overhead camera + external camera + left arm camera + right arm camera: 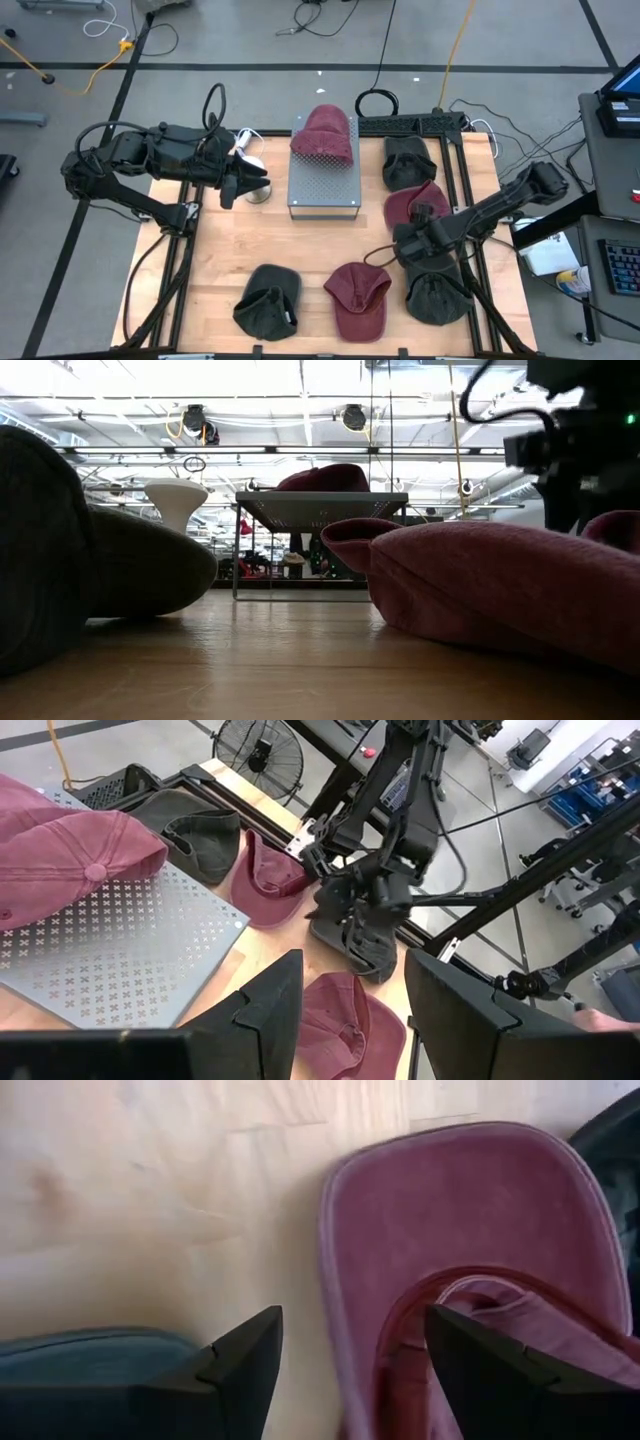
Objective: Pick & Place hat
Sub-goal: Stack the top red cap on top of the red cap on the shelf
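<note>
Six caps are on the table. A maroon cap (325,135) rests crown-up on a perforated metal stand (325,185). On the wood lie a dark cap (408,160), a maroon cap (412,203), a dark cap (436,298), an upturned maroon cap (358,298) and a dark cap (268,302). My right gripper (398,248) is open and hovers between the right-hand caps. In its wrist view the upturned maroon cap's brim (470,1210) lies just ahead of the gripper (350,1370). My left gripper (245,183) is open left of the stand, touching nothing.
A white rounded stand (250,150) sits beside the left gripper, at the metal stand's left. Black rails (455,170) frame the table's right and far sides. Bare wood (300,245) lies between the metal stand and the near row of caps. Cables lie on the floor beyond.
</note>
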Available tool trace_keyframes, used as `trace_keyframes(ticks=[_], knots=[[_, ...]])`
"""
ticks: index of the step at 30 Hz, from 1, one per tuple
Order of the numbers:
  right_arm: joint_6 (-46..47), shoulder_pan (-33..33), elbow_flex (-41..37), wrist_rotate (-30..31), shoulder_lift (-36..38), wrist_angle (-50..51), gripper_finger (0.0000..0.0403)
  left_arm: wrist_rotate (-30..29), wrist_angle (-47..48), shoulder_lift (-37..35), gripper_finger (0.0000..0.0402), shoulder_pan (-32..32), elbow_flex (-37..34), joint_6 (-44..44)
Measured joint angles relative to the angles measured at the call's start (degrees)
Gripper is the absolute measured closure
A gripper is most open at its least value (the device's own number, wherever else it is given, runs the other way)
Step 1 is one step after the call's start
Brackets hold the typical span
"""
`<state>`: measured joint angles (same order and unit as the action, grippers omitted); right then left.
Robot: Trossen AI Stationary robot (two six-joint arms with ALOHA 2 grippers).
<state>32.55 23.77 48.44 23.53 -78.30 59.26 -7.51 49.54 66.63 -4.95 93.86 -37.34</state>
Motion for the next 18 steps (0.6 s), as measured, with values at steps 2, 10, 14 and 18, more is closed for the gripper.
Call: trace_keyframes(ticks=[2,10,14,18], knots=[[-1.19,-0.03,-1.26,0.7,-0.65,-1.1,0.0174,0.07,0.02,0.0,0.022,-0.02,0.0,0.08],[-4.33,-0.13,-5.3,2.86,-2.36,-7.3,0.02,0.15,0.49,0.0,0.022,-0.01,0.0,0.15],[-4.87,-0.15,-5.31,3.71,-2.41,-7.98,0.0241,0.59,0.5,0.0,0.022,-0.02,0.0,0.73],[-5.16,-0.15,-5.31,3.6,-2.42,-8.48,0.0318,0.66,0.48,0.0,0.022,0.0,0.0,1.07]])
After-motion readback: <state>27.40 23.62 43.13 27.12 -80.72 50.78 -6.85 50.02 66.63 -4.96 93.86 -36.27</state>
